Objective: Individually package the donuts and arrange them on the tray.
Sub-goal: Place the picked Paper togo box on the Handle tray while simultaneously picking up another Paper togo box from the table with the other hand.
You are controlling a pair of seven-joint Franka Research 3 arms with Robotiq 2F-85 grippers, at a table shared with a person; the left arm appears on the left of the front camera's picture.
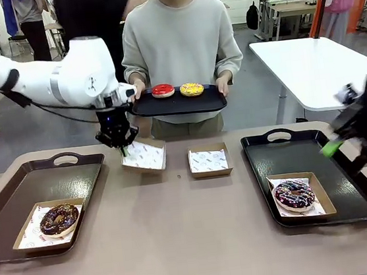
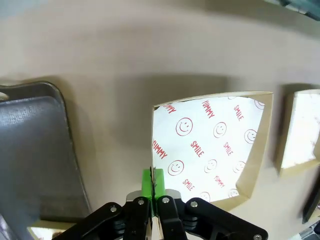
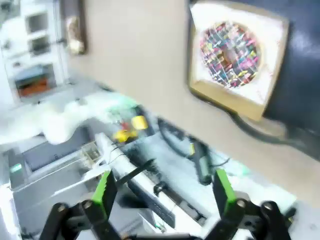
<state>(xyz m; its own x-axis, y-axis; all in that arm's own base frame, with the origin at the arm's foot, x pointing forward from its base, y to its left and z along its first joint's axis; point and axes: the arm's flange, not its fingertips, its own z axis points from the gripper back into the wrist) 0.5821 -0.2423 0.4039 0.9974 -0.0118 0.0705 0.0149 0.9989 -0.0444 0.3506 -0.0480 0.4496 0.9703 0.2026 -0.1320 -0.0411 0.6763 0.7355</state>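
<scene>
While left jaws clamp a lined box rim, right jaws gaping, purple donut near them

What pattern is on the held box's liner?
The liner: red smileys, YUMMY, SMILE on white; left wrist view.

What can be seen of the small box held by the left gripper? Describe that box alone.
The box is a shallow open carton of brown card, lined with white paper printed with red smileys, YUMMY and SMILE. It is empty. The left gripper is shut on its rim, and it hangs tilted over the far side of the table, beside a second box.
</scene>
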